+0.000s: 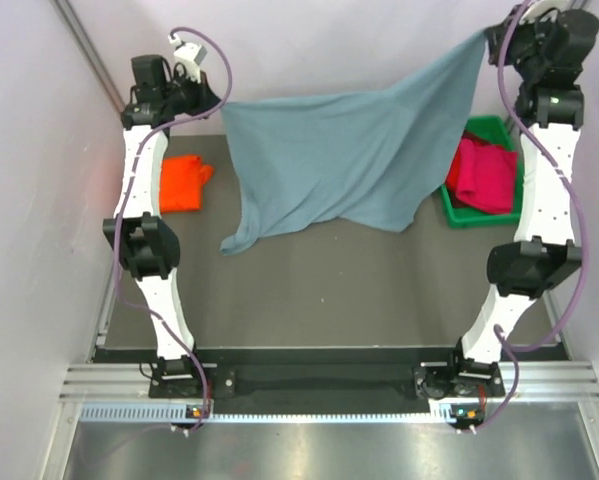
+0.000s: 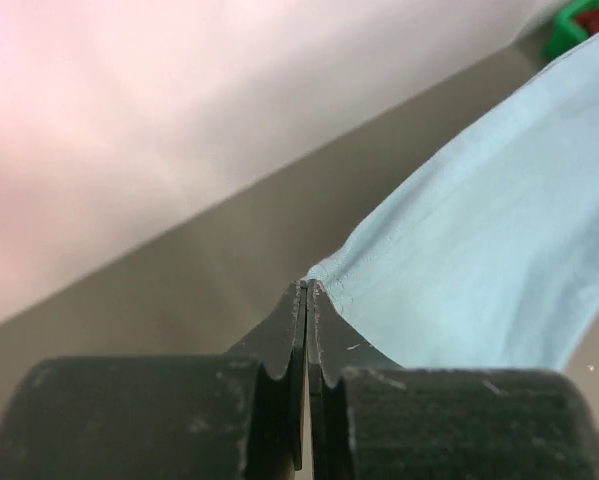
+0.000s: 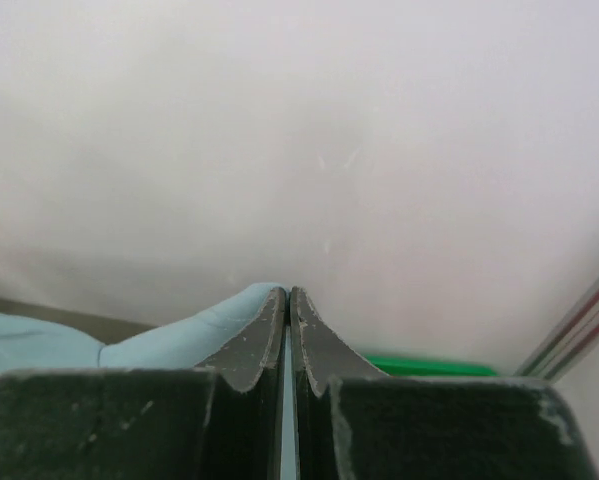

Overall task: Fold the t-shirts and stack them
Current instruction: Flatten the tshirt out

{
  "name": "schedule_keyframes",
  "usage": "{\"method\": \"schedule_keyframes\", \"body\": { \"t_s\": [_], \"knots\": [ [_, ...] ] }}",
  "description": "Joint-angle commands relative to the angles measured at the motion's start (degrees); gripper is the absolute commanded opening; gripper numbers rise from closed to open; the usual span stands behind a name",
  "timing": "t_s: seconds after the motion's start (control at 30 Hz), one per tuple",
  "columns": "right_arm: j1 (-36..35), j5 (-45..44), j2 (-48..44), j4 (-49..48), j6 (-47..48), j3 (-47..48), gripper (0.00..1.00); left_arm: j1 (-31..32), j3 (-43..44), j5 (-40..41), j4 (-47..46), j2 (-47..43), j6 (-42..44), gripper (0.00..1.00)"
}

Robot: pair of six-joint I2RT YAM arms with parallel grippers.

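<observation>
Two end effectors are clenched on the blue-grey t-shirt (image 1: 339, 160): left end effector (image 2: 307, 285) and right end effector (image 3: 287, 292) each pinch a top corner, its long axis stretched between them, hanging just left of the green bin (image 1: 489, 124). Only the overhead view shows the whole sagging lower hem

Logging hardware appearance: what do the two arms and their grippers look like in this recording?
The left arm and right arm have white links with black joint housings, each with a purple cable looped alongside. The left gripper and right gripper have matte black, scuffed fingers tapering to thin tips.
</observation>
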State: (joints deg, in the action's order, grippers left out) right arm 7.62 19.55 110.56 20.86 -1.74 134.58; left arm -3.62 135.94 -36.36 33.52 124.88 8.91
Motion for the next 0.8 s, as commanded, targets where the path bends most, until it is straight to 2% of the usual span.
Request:
{"method": "schedule_keyframes", "body": {
  "t_s": [0.0, 0.13, 0.3, 0.53, 0.67, 0.77],
  "knots": [
    [0.0, -2.9, -9.7, -7.8, 0.3, 3.7, 0.00, -1.1, 2.4, -0.7, -2.4, -9.3, 0.3, 0.00],
    [0.0, -2.6, -17.4, -7.7, 1.3, -0.9, 0.00, -2.2, -2.4, -0.7, -2.4, -18.1, 0.3, 0.00],
    [0.1, -1.1, -30.8, -6.5, 5.0, -13.4, 0.00, -3.7, -9.2, -0.7, -2.4, -27.7, 0.3, 0.00],
    [0.1, 2.1, -46.0, 1.2, 8.1, -30.6, 0.00, -3.7, -25.9, -0.7, -2.4, -43.8, 0.3, 0.00],
    [0.1, 3.5, -54.9, 6.6, 10.9, -42.4, 0.00, -3.7, -32.6, -0.7, -2.4, -50.9, 0.3, 0.00],
    [0.1, 5.5, -59.6, 12.8, 13.7, -48.0, 0.00, -3.6, -36.6, -0.7, -2.4, -56.2, 0.3, 0.00]
  ]
}}
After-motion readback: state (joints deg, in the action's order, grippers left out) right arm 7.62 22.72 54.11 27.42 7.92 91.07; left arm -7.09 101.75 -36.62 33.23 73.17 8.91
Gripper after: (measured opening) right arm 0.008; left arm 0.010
